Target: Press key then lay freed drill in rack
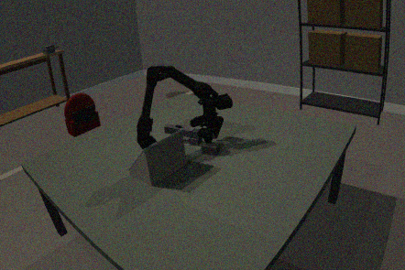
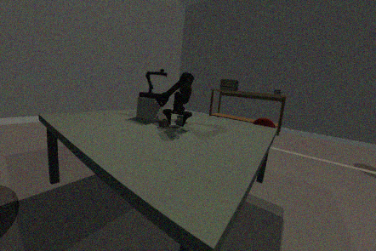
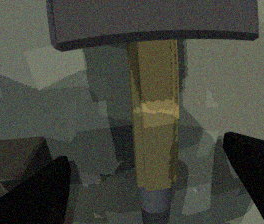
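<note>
My gripper (image 1: 208,136) hangs low over the small grey fixture (image 1: 185,132) in the middle of the table, fingers pointing down. It also shows in the exterior view (image 2: 176,117). In the wrist view the fingers (image 3: 143,196) stand wide open with nothing between them, one dark finger at each lower corner. Below them lies a tan, elongated drill (image 3: 155,143) with a grey tip, running out from under a grey block (image 3: 152,3) at the top. The fingers straddle the drill's tip end without touching it. I cannot make out the key or the rack in the dim light.
A grey box (image 1: 167,158) stands on the table beside the arm's base, just left of the fixture. A red object (image 1: 81,113) sits on the floor at the left, near a wooden bench (image 1: 32,85). A tall shelf with boxes (image 1: 344,39) stands at the back right.
</note>
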### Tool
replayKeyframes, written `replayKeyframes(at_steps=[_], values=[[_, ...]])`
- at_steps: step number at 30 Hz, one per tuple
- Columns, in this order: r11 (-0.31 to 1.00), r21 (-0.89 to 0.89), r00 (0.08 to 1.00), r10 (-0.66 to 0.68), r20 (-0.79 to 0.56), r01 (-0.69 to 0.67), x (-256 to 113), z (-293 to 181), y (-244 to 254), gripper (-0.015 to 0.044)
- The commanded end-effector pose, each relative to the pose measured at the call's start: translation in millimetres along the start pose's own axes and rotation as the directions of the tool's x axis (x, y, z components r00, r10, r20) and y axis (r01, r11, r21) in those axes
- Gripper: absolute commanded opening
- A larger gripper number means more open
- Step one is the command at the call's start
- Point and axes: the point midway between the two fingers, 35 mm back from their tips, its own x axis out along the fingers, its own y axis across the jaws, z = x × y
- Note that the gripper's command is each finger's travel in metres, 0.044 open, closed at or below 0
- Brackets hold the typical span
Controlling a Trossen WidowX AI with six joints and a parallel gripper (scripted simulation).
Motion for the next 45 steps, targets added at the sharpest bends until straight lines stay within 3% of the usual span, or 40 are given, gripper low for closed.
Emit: replayKeyframes(at_steps=[1,43,45], values=[[1.0,0.008,1.0,-0.001,0.007,0.001,0.5,3.1,0.8,0.044],[1.0,0.008,1.0,-0.001,0.007,0.0,1.1,8.2,1.9,0.044],[1.0,-0.003,1.0,-0.002,-0.002,0.002,0.3,5.5,0.0,0.0387]])
